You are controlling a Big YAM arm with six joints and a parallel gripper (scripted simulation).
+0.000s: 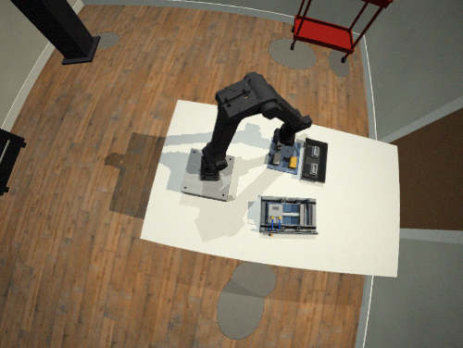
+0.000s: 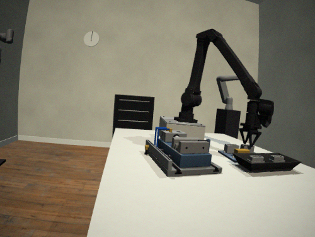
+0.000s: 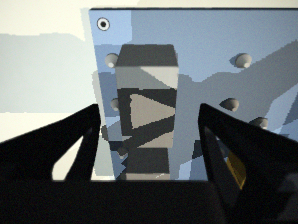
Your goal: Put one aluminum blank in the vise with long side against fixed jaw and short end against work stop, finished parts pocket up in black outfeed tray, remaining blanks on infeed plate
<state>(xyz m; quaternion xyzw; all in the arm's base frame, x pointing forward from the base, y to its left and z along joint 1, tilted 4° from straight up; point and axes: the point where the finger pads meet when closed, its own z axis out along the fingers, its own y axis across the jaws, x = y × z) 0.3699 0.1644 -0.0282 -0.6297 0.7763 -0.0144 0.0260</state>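
My gripper is open low over the infeed plate, its fingertips on either side of a gray blank, with gaps beside it. A second gray blank lies toward the vise. A yellow brass blank lies beside it. Two finished parts lie pocket up in the black outfeed tray. No blank shows between the hosed jaw and the fixed jaw.
Short pins stand on the infeed plate around the blanks. The tray stands close beside the plate. Blue hoses rise at the vise's side. The arm's base plate is at the left in the top view.
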